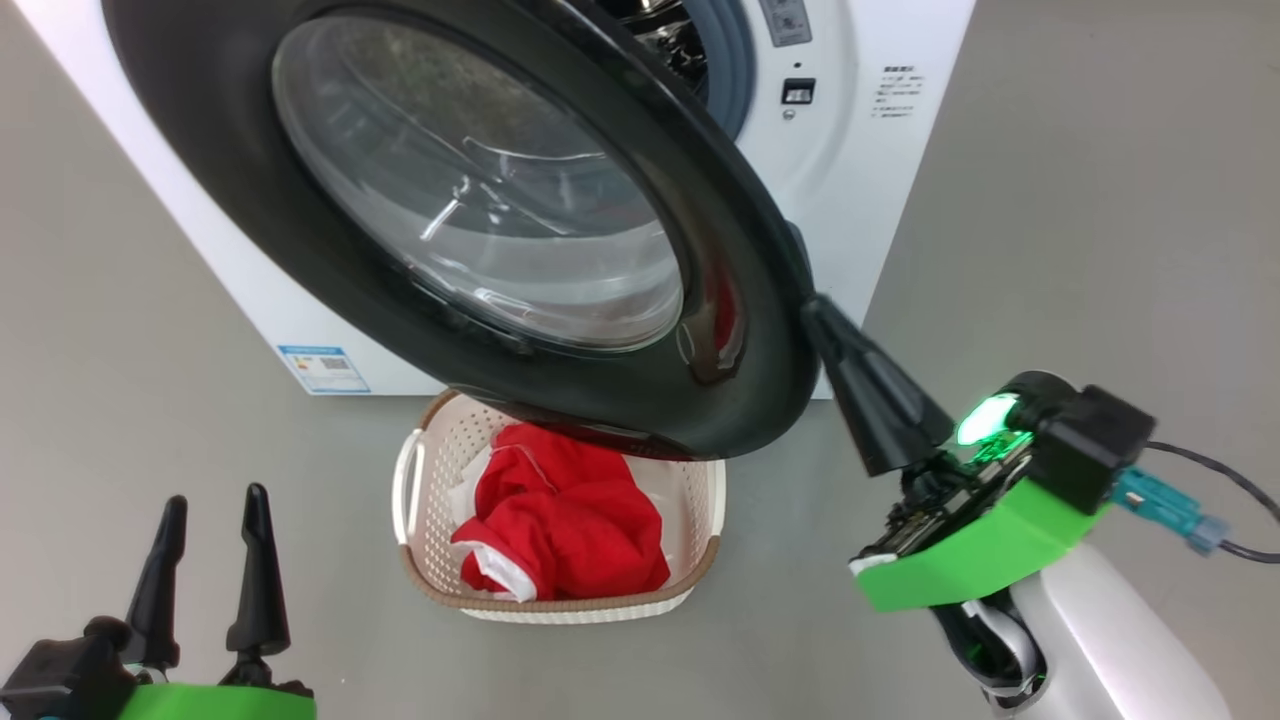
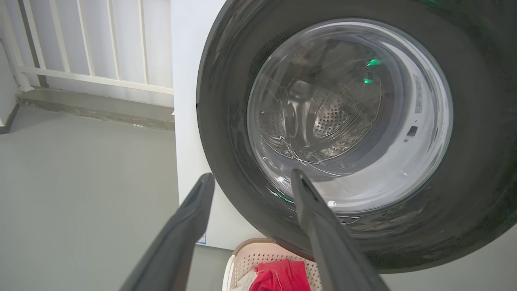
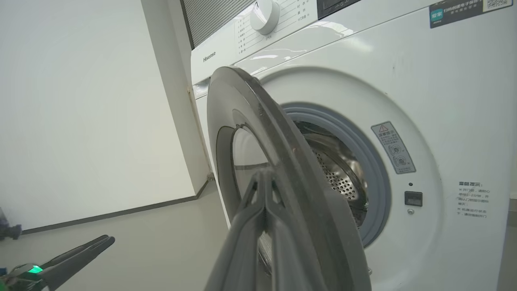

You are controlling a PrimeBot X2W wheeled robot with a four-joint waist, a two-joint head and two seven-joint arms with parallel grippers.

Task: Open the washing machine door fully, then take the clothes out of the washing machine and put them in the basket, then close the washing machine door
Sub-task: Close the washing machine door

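Washing machine door [image 1: 480,190], half open, hangs above the basket [image 1: 560,603] of red clothes [image 1: 570,510]. It looks rigid, glossy and probably heavy. My right gripper [image 1: 815,310], fingers together, meets its black rim, a good place to push. My left gripper [image 1: 215,495] rests, fingers apart.

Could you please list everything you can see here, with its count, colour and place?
washing machine: one, white, standing on the floor.
washing machine door: one, black rim, clear glass, partly open above the basket.
drum: one, steel, inside the opening.
gasket: one, grey-blue, around the opening.
basket: one, cream with brown rim, on the floor before the machine.
clothes: count unclear, red with white trim, in the basket.
label sticker: one, blue, machine's lower front.
railing: one, white, beside the machine.
left gripper: one, black, lower left, jaws open.
right gripper: one, black, jaws shut, tips at the door's edge.
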